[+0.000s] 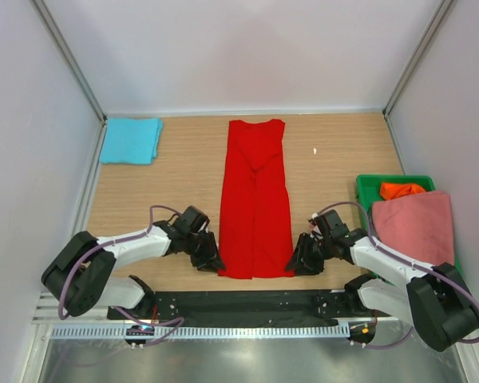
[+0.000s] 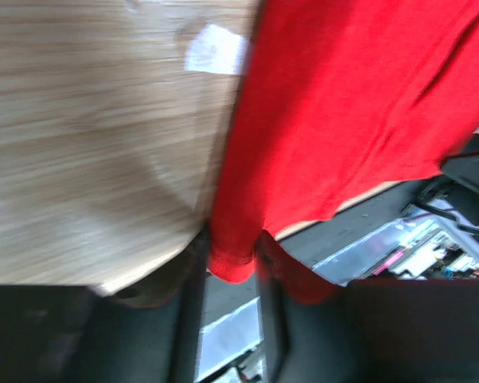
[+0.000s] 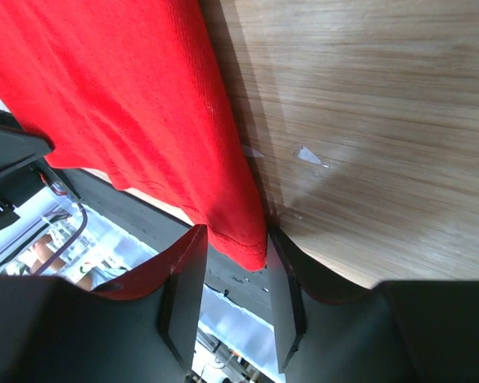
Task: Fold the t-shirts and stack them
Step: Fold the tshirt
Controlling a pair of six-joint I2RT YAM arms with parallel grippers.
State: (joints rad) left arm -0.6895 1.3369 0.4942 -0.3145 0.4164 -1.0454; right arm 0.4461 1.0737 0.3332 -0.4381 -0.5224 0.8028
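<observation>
The red t-shirt (image 1: pixel 255 199) lies flat on the desk (image 1: pixel 184 183), folded into one long narrow strip. Its collar end points away from the arms and its hem is close to the near edge of the desk.

The left fingers (image 1: pixel 210 259) are at the near left corner of the red t-shirt. In the left wrist view these fingers (image 2: pixel 190 315) stand partly spread, and the red corner sits in the gap between them. The cloth touches both inner sides but it is not squeezed flat.

The right fingers (image 1: pixel 299 262) are at the near right corner of the red t-shirt. In the right wrist view they (image 3: pixel 185 287) are also partly spread. The thick folded corner of the shirt fills the gap at their tips, and an open space shows below it.

A turquoise t-shirt (image 1: pixel 131 140) lies folded to the left of the collar end of the red t-shirt, well apart from it. To the right of the red t-shirt stands a green crate (image 1: pixel 371 185). It holds a salmon pink t-shirt (image 1: pixel 415 223) and an orange t-shirt (image 1: pixel 401 190).
</observation>
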